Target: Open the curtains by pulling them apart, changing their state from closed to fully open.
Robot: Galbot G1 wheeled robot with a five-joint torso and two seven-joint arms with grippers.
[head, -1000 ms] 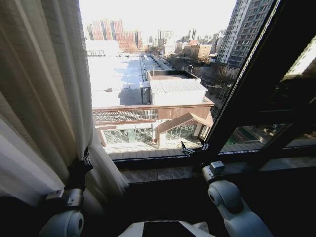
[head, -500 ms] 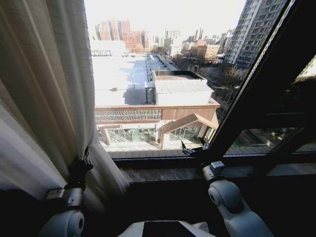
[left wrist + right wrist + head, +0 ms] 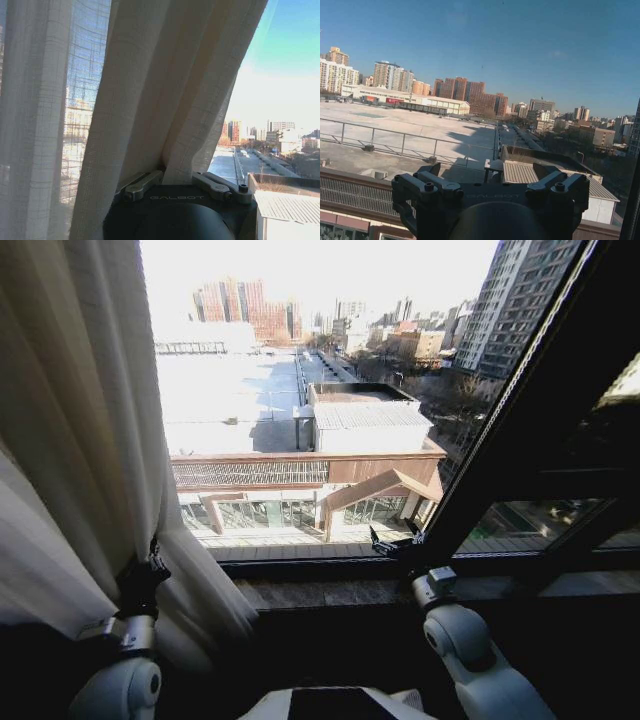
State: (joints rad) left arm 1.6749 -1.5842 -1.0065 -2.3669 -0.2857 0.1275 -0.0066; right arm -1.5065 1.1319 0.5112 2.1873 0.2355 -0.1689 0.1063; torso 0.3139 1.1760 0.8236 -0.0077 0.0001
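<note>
While the left pincer [image 3: 150, 562] is clamped on a gathered fold of the curtains [image 3: 80, 440], the fabric rises straight out of its grip; in the left wrist view the cloth [image 3: 165, 100] is pinched between the two closed fingers [image 3: 142, 184] and fans upward from there into pleats. Holding the panel low and bunched like this lets the arm drag the whole hanging sheet sideways rather than just tugging one pleat, which is probably why the grip sits near the curtain's inner edge. Outward from that pincer, the curtain hangs to its left and above it, covering the left part of the window, and the bare glass opens to its right. Well across from it, the right pincer [image 3: 393, 543] rests by the window frame [image 3: 500, 440] just above the sill [image 3: 330, 590]; the right wrist view shows its fingers [image 3: 427, 187] spread and holding nothing, so that arm looks idle. Compared with half a second ago, the left pincer has shifted further left, and the curtain's edge has gone with it, baring more rooftop. Opening seems well along, not finished.
</note>
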